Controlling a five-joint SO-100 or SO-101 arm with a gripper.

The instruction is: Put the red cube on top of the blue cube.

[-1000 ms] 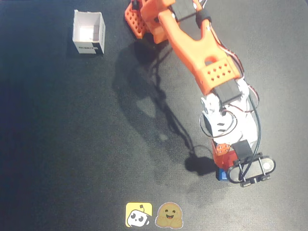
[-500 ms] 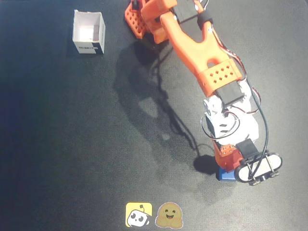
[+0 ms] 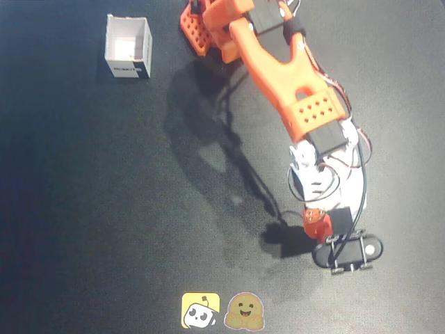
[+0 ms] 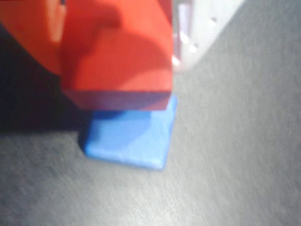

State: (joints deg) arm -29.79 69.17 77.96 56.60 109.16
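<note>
In the wrist view my gripper (image 4: pixel 117 42) is shut on the red cube (image 4: pixel 117 56), with an orange finger (image 4: pixel 33 37) on its left and a white finger (image 4: pixel 202 28) on its right. The blue cube (image 4: pixel 129 134) lies on the black table right under the red cube, which covers its far part. I cannot tell whether the two cubes touch. In the overhead view the gripper (image 3: pixel 316 226) points down at the lower right, with something red between its jaws. The blue cube is hidden under it there.
A white open box (image 3: pixel 128 47) stands at the back left of the black table (image 3: pixel 104 209). Two small stickers (image 3: pixel 219 310) lie at the front edge. The arm's orange base (image 3: pixel 201 28) sits at the top centre.
</note>
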